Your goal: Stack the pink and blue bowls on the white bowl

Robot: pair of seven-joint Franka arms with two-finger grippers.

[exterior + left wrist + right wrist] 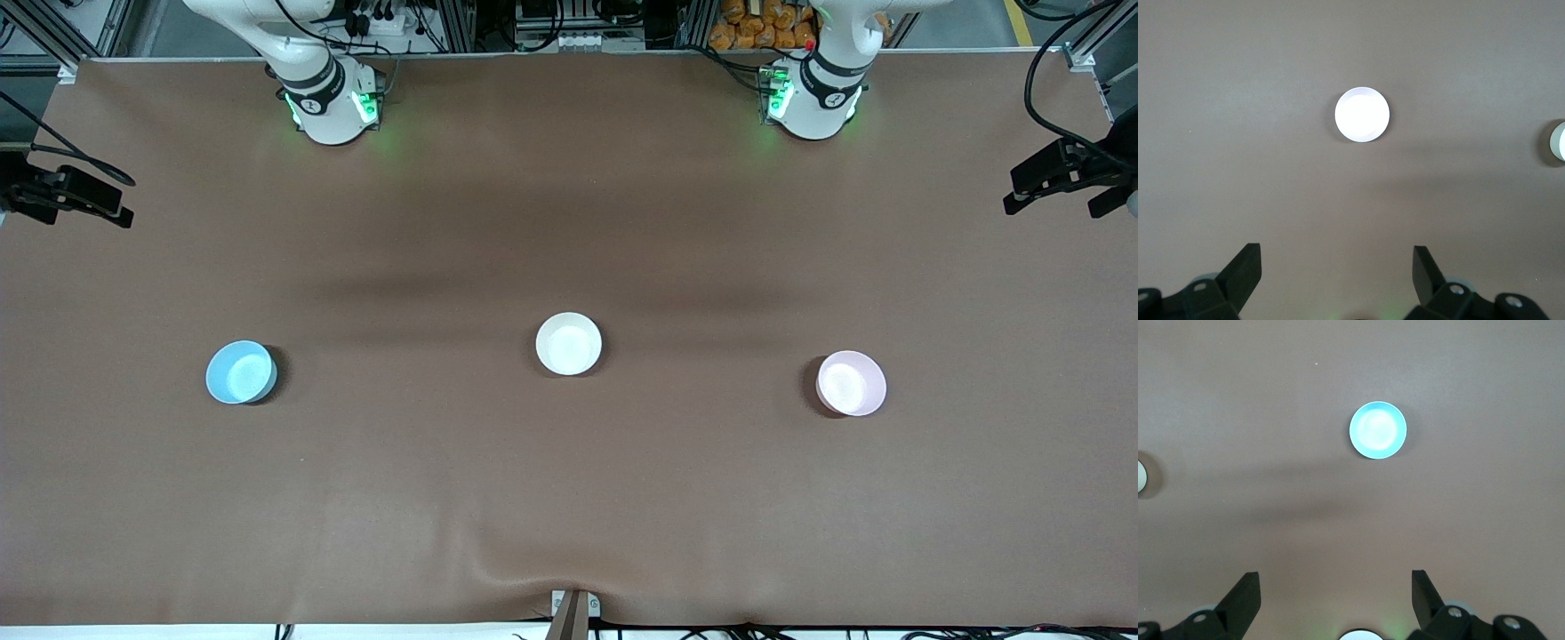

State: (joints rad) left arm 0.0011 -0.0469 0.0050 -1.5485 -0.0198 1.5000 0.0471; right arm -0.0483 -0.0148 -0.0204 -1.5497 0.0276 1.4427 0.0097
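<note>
3 bowls on the brown table (569, 498), all upright, well apart, none stacked. White bowl (569, 343) at mid-table, slightly farther from the front camera than the other 2. Blue bowl (240, 372) toward the right arm's end, pink bowl (852, 382) toward the left arm's end.

Left gripper (1337, 270) high over the table, fingers (1245, 267) spread wide, nothing between them; pink bowl (1362, 115) seen below in the left wrist view, washed out to near white, white bowl (1558, 141) at the edge. Right gripper (1335, 590) likewise high over the table, fingers (1243, 590) wide apart and empty; blue bowl (1378, 430) below in the right wrist view, white bowl (1141, 475) just at the edge. Both grippers visible in the front view.
</note>
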